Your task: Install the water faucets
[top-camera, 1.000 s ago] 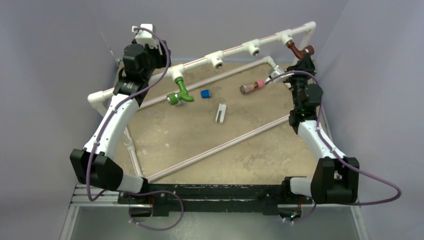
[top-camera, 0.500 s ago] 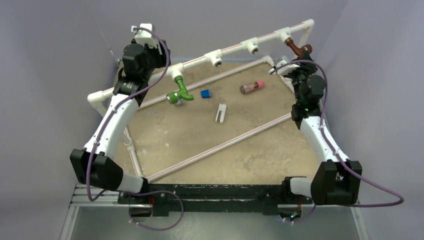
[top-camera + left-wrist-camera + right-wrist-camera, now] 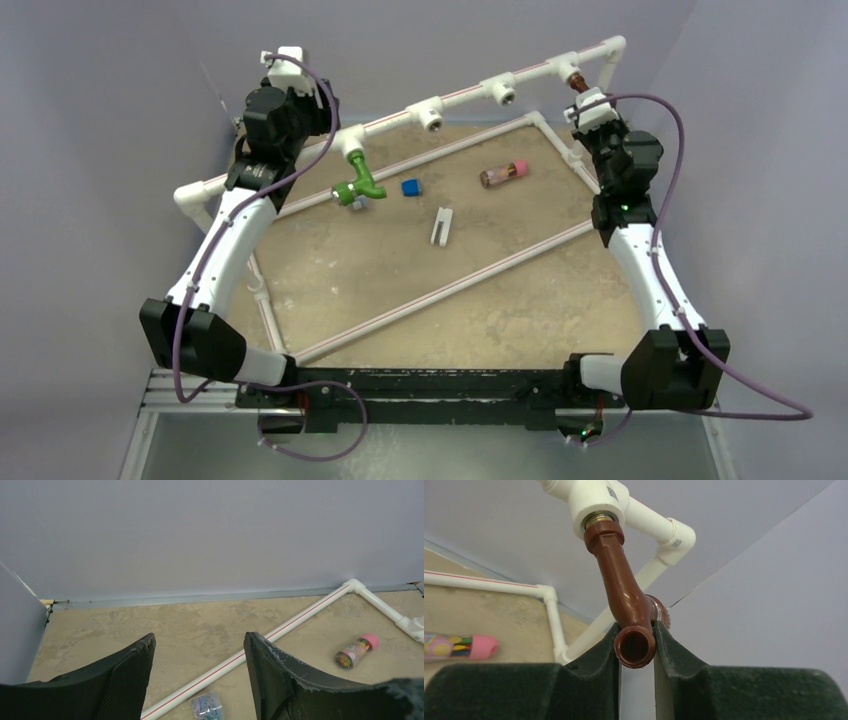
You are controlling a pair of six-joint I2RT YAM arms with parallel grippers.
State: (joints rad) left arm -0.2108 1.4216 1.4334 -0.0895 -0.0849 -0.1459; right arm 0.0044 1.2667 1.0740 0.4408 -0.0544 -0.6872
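Grip: right pincer point(image 3: 635, 650) clamped on the open spout end of the brown tap point(image 3: 621, 587), one pad each side.
Reason: holding the far end gives leverage to turn it. My read is that it's being screwed home.
Seat: the tap's threaded end sits in the brass ring of the white tee joint point(image 3: 596, 500), far right of the pipe frame. The body hangs down and bends toward the camera.
Other arm: left pincer point(image 3: 199, 675) has jaws apart with nothing between, raised at far left, out of the way.
Second tap: green tap point(image 3: 360, 180) hangs from the left joint point(image 3: 352, 143) on the rear pipe and looks fitted.
Wrist view only: the grip itself and the thread seat. Overhead, the brown tap is just a sliver past the right arm.
Overhead only: green tap, two bare joints point(image 3: 432, 120) between the taps, blue block point(image 3: 410, 186), white clip point(image 3: 441, 225).
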